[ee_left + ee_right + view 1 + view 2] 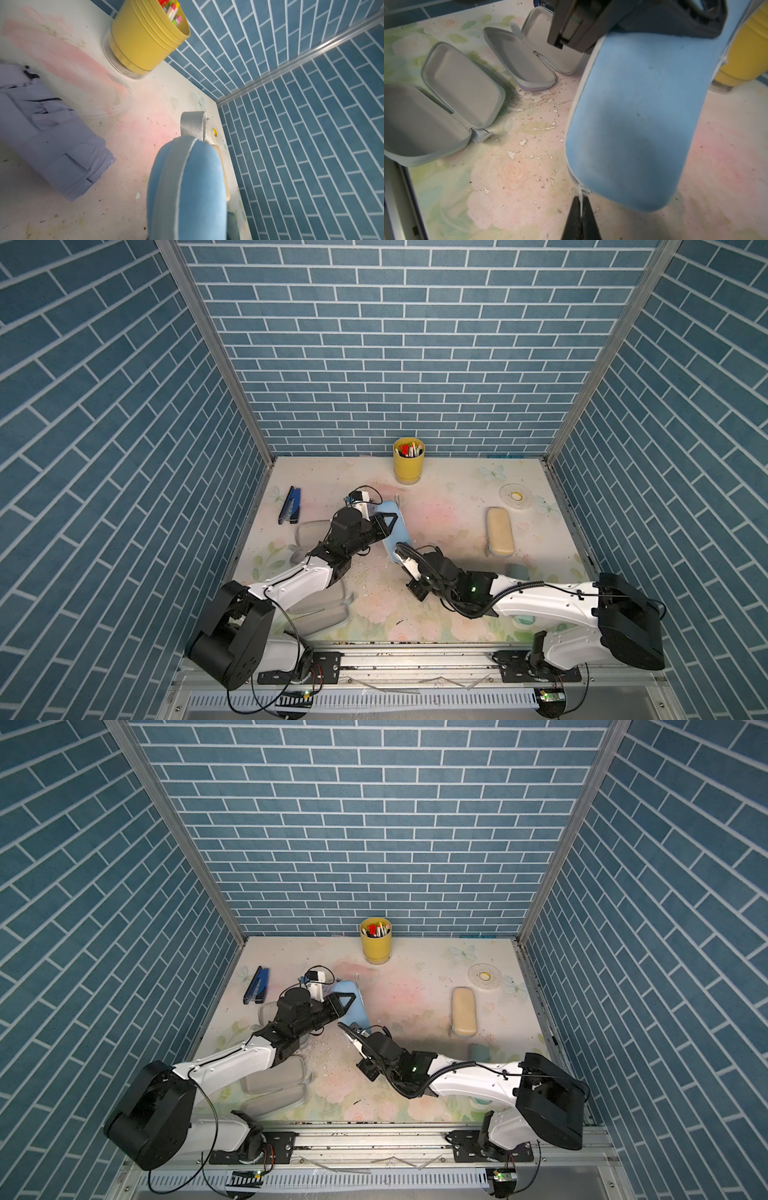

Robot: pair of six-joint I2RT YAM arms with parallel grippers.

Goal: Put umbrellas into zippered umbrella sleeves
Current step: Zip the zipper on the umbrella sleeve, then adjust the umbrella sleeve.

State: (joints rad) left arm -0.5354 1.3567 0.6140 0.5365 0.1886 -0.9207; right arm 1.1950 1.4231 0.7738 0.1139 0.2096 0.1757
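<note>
The left gripper (390, 526) is clamped on the light blue sleeve (400, 538) near the middle of the table (449, 506). One black finger lies across the sleeve's upper face in both top views. The sleeve's two halves are together, with a grey zip band running round its edge. A grey strap loop (193, 124) sticks out of the end that points toward the back edge. The sleeve sits tilted; its lower end is held clear of the table. At that lower end the right gripper (580, 204) is closed - its two black fingertips pinch the sleeve's thin white zip pull (581, 192).

The lilac umbrella (52, 135) lies folded on the table, near the blue sleeve and the pen cup (408, 462).

Two more sleeves lie open with their grey insides up, toward the left edge, and the left arm reaches over them. One is the lilac sleeve (529, 60). The other open sleeve (452, 97) lies nearer the front left corner, and its outside colour is hard to tell.

The tan sleeve (500, 532) lies shut toward the right edge, well apart from both grippers. The yellow pen cup stands at the middle of the back edge. A dark blue stapler (289, 506) lies by the left edge - and a clear tape roll (515, 496) lies near the back right corner.
</note>
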